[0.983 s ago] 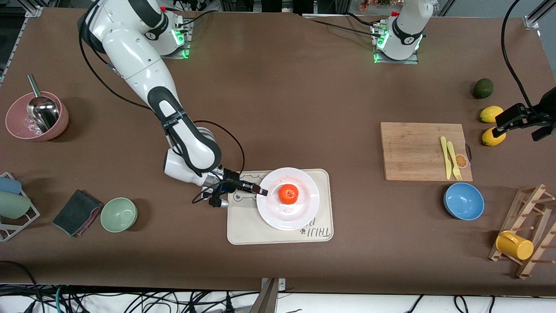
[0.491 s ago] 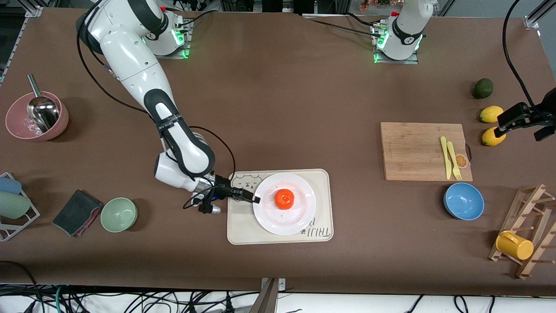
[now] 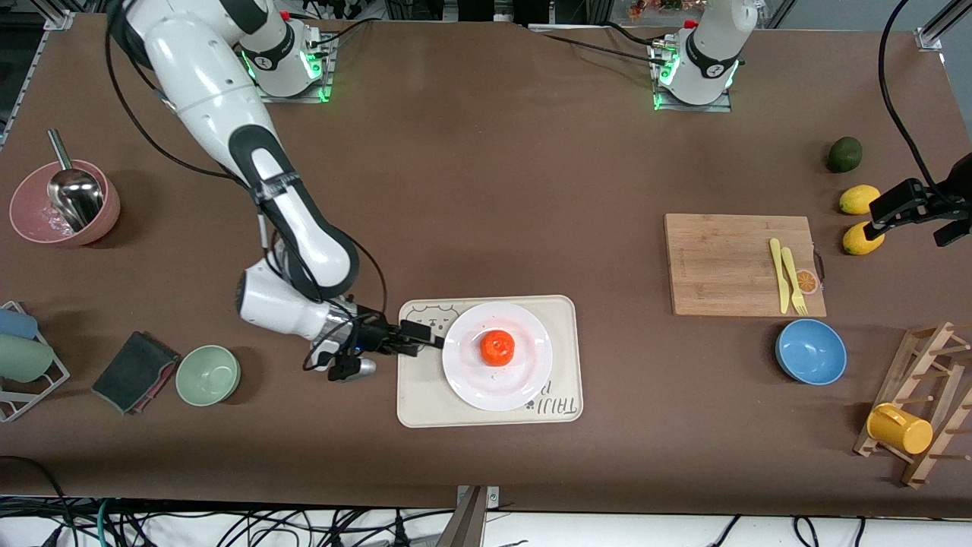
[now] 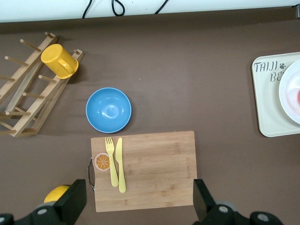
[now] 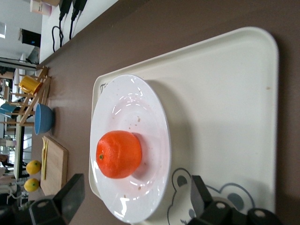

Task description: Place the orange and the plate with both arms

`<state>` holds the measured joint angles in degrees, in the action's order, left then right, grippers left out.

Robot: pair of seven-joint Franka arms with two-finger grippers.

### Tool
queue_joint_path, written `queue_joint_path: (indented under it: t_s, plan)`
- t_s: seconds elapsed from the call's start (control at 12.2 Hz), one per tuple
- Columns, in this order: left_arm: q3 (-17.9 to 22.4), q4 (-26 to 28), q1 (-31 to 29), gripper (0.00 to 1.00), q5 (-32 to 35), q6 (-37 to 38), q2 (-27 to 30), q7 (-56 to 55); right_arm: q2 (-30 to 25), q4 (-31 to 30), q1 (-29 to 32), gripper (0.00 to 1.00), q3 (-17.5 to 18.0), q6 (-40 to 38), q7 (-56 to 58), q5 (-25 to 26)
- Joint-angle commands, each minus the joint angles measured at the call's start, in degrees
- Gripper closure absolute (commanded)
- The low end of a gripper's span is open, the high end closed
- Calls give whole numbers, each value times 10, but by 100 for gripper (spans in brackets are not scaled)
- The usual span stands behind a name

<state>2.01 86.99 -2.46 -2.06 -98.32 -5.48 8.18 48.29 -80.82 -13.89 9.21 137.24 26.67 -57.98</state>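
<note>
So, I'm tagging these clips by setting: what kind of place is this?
Likely a robotics lab staged as a kitchen: arm bases bolted to the brown table, loose cables at its edge, plus a cutting board and mug rack.

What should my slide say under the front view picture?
Orange on plate on tray; open right gripper beside it.

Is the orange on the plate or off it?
On. The orange sits in the middle of the white plate, which rests on the tray.

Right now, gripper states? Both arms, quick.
Left gripper: open, holding nothing, up over the cutting board; that arm waits.
Right gripper: open, holding nothing, low over the tray, beside the plate.
</note>
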Motion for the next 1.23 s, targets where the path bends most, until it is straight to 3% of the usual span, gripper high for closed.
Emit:
queue_joint_path:
  t_s: [0.0, 0.25, 0.41, 0.57, 0.82, 1.15]
  plan:
    - [-2, -9, 3, 0, 4, 8, 0, 11, -117, -116, 29, 0, -27, -68, 0, 75]
    - [0, -9, 1, 0, 5, 7, -1, 11, -246, -235, 88, 0, -38, -118, 3, 192]
    - [0, -9, 2, 0, 5, 7, -1, 11, -327, -269, 148, 0, -45, -199, 5, 259]
    - [0, -9, 2, 0, 5, 7, -1, 11, -387, -256, 161, 0, -80, -303, -2, 343]
    - [0, -9, 2, 0, 5, 7, -1, 11, -456, -227, 161, 0, -85, -354, -68, 484]
    - [0, -9, 2, 0, 5, 7, -1, 11, -503, -195, 157, 0, -78, -412, -174, 574]
